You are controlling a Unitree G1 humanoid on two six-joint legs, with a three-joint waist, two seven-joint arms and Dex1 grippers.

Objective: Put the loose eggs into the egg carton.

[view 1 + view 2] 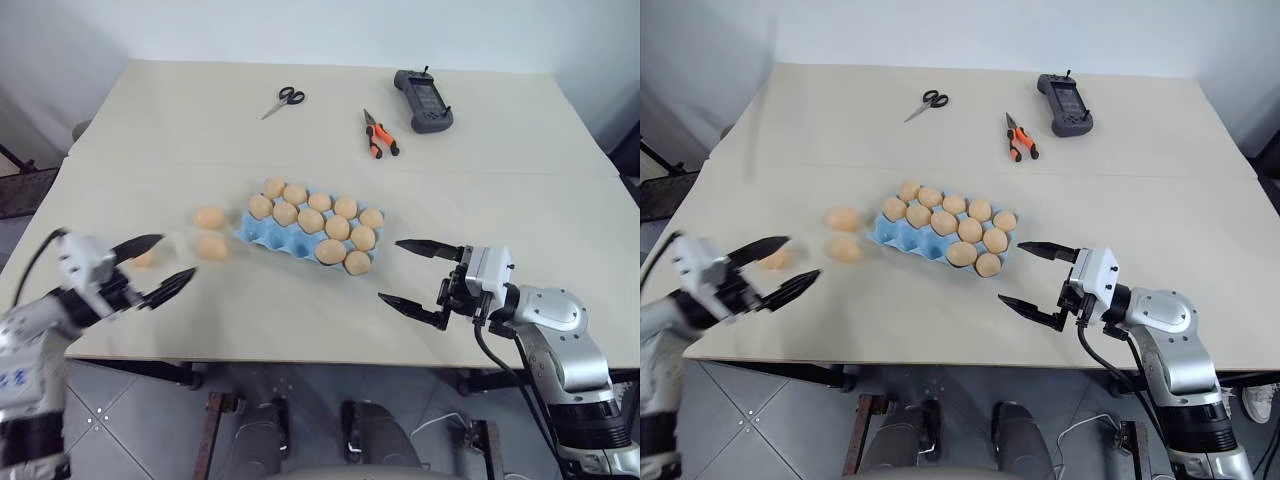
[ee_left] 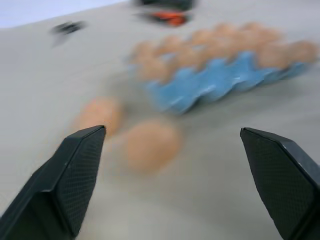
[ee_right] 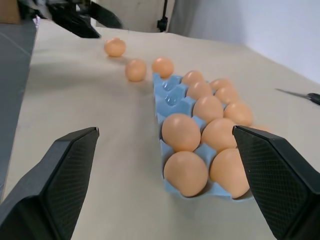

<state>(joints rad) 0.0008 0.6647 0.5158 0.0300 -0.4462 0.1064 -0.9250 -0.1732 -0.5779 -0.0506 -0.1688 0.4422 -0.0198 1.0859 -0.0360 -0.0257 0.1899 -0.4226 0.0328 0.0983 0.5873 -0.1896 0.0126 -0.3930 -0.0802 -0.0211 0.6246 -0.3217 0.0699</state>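
The egg carton (image 1: 300, 236) is being shown lying flat near the middle of the table (image 1: 480, 200), set at a slant, with most of its cups being occupied by eggs. Three cups in the front row from the carton's left end, nearest the loose eggs, are being left bare, as seen in the left eye view.

Three loose eggs are being seen on the table to the left of the carton: one (image 1: 209, 217) farther back, one (image 1: 211, 246) just beside the carton's near left corner, and a third (image 1: 145, 258) partly hidden between the left gripper's fingers (image 1: 136, 246).

The left gripper (image 1: 150, 267) is being held level near the table's left front edge, its fingers spread wide and nothing being gripped. The right gripper (image 1: 412, 275) is being held level in front of the carton's right end, just apart from it, its fingers also spread wide and holding nothing.

At the far side of the table, scissors (image 1: 283, 101), orange-handled pliers (image 1: 379, 135) and a dark handheld controller (image 1: 423, 100) are being seen, well apart from the carton.
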